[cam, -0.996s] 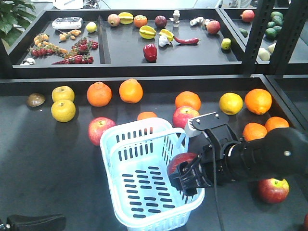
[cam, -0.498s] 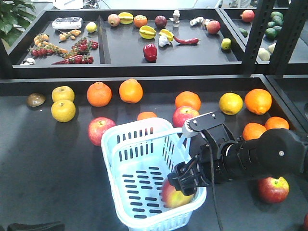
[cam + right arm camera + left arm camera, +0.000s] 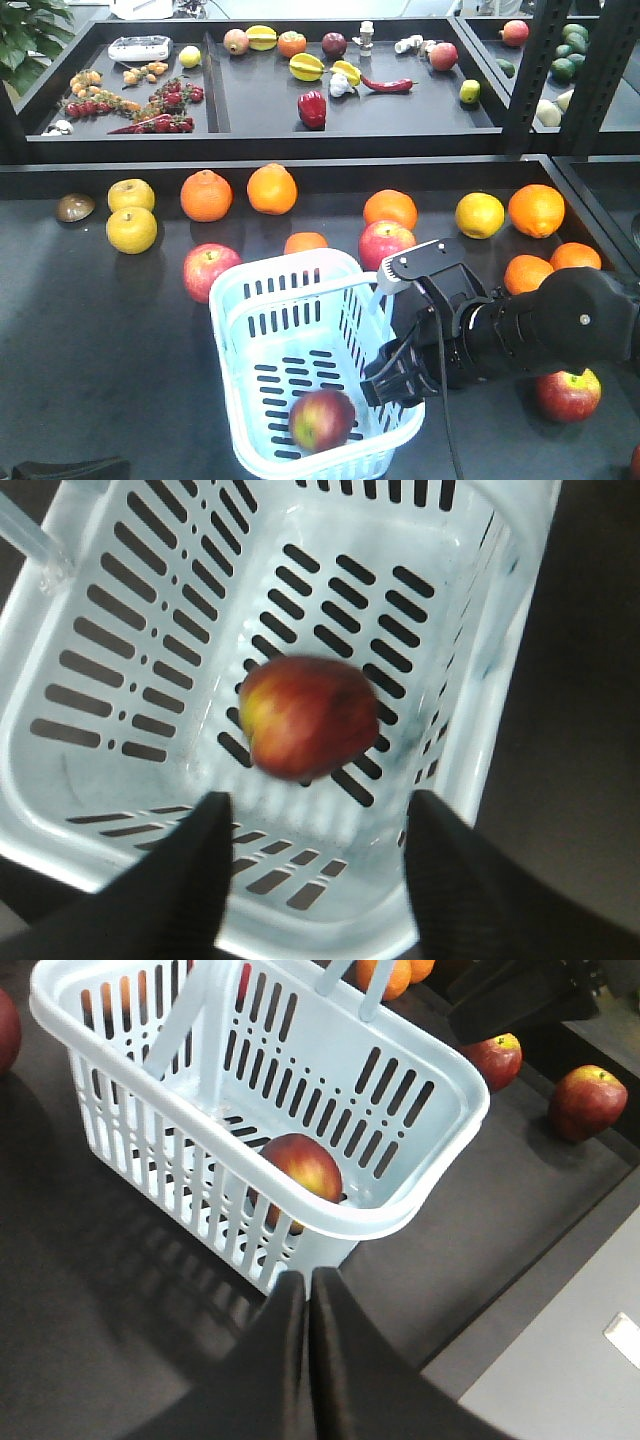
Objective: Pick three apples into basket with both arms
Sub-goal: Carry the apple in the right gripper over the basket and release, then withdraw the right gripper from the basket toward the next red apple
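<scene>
From the front, one apple [image 3: 322, 420] lies on the floor of the basket [image 3: 228, 380], at its near end, so by my reading one of three is done and two are left. The right end effector [image 3: 388, 385] hangs over the basket's near right rim, its arm [image 3: 540, 325] reaching in from the right; its state is hard to read from here. Candidates lie close: a left apple [image 3: 210, 270] just beside the basket's far left corner, a far apple [image 3: 385, 243] just behind its far right corner, and a right apple [image 3: 568, 393] well right of it, past the arm. Oranges [image 3: 272, 188] and yellow fruit [image 3: 131, 229] lie scattered behind the basket on the dark matte counter [image 3: 100, 360]. Behind that, a black tray shelf [image 3: 250, 110] carries peppers, star fruit and small items, with a potted plant [image 3: 25, 35] at its far left and a slotted black post [image 3: 535, 70] to the right. The left wrist view shows the left end effector [image 3: 308, 1295] with its fingers pressed together on nothing, low over the counter just outside the basket's wall; the apple rests inside, near that wall. The right wrist view looks down at a slant: the two fingers [image 3: 200, 880] stand wide apart with nothing between them, and the apple, slightly blurred, lies on the slotted floor below, clear of both.
</scene>
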